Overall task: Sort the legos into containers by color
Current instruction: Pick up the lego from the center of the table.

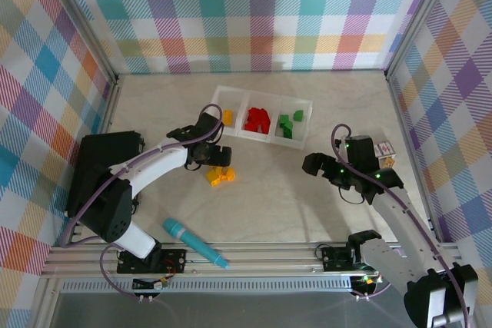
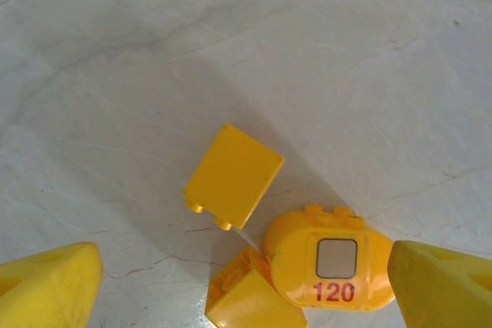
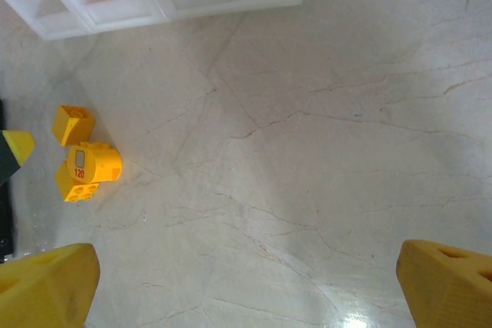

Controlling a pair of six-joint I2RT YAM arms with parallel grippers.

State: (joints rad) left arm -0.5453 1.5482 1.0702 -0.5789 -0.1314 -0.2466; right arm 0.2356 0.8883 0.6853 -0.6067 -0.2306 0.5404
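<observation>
The white tray of containers (image 1: 234, 95) lies at the back of the table. Its left cell holds a yellow lego (image 1: 227, 117), the middle cell red legos (image 1: 257, 120), the right cell green legos (image 1: 289, 124). Three loose yellow legos (image 1: 221, 177) sit on the table in front of it. In the left wrist view they are a flat brick (image 2: 233, 176), a rounded piece marked 120 (image 2: 330, 266) and a sloped piece (image 2: 246, 305). My left gripper (image 2: 246, 289) hangs open just above them, holding nothing. My right gripper (image 3: 246, 289) stands open over bare table to the right, well away from the yellow cluster (image 3: 84, 165).
A big black flat box (image 1: 104, 170) sits at the left under the left arm. A teal marker pen (image 1: 194, 242) lies near the front rail. A small printed box (image 1: 383, 151) stands by the right wall. Plaid walls enclose the table on three sides.
</observation>
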